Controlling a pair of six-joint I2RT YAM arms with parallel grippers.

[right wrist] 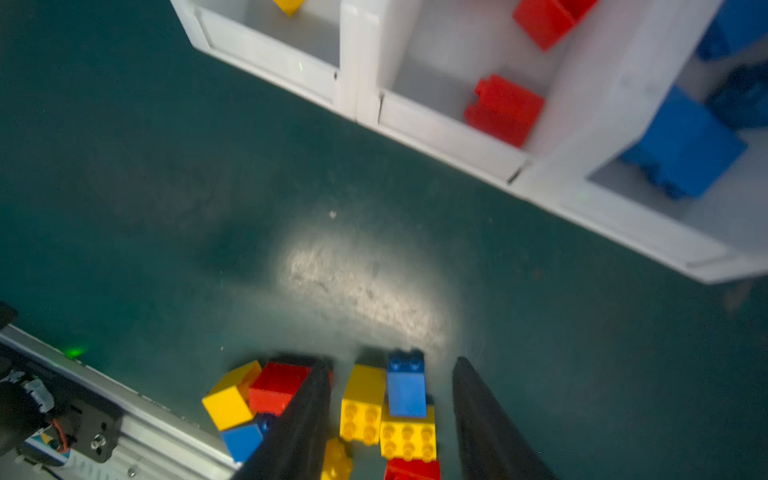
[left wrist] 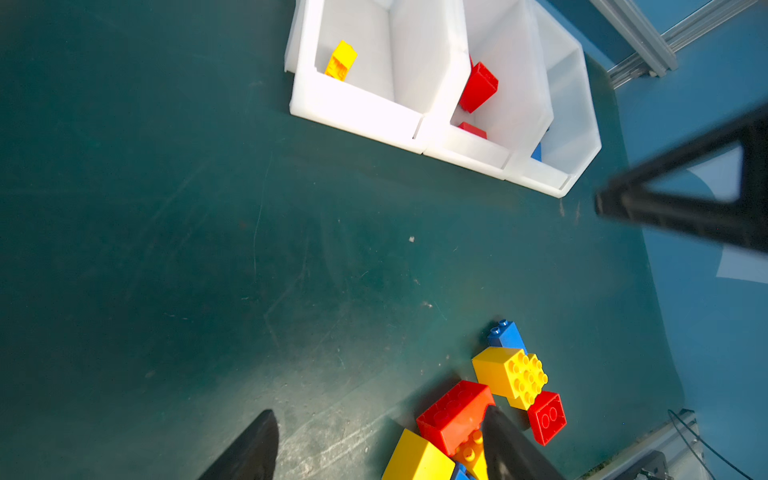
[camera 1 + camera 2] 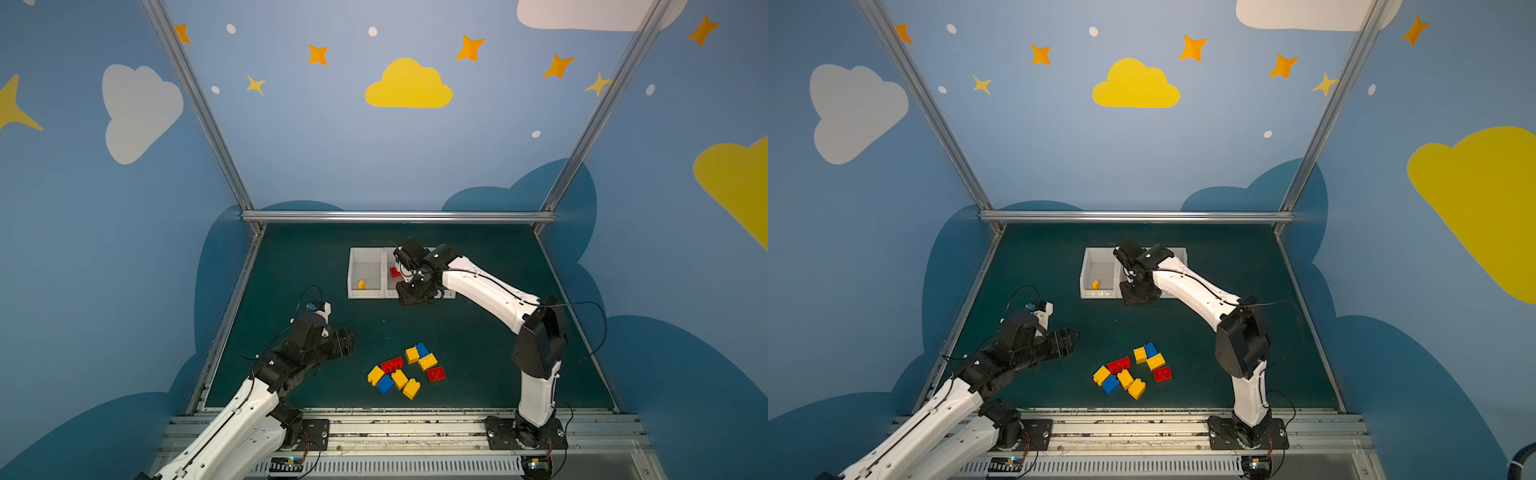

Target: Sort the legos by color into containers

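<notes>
Three white containers stand in a row at the back. The left one holds a yellow lego. The middle one holds three red legos, one lying flat and one tilted. The right one holds blue legos. A pile of red, yellow and blue legos lies on the mat at the front. My right gripper hangs open and empty over the containers' front edge. My left gripper is open and empty, left of the pile.
The dark green mat is bounded by metal rails at the back and front. The right arm hides most of the middle and right containers in both top views.
</notes>
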